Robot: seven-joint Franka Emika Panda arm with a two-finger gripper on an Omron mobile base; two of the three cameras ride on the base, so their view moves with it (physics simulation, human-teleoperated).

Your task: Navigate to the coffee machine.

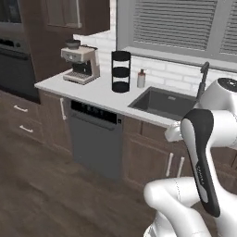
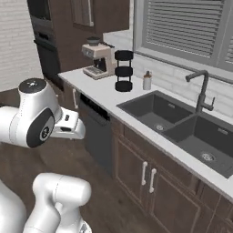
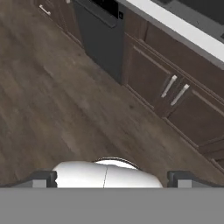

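Left base view: the coffee machine (image 1: 81, 64) is sitting at the far left end of the white bench (image 1: 97, 92), with a black three-tier rack (image 1: 121, 71) and a small soap bottle (image 1: 141, 79) standing between it and the sink (image 1: 162, 102).

Right base view: the dishwasher (image 2: 95, 132) is sitting under the bench.

Hand view: the gripper (image 3: 109, 178) is hanging spread wide over the wood floor (image 3: 52, 96), holding nothing.

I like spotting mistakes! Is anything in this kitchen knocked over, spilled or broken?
Nothing stands out. The coffee machine, the black round rack and the small soap bottle all stand upright on the white counter, with no spills there or on the wood floor.
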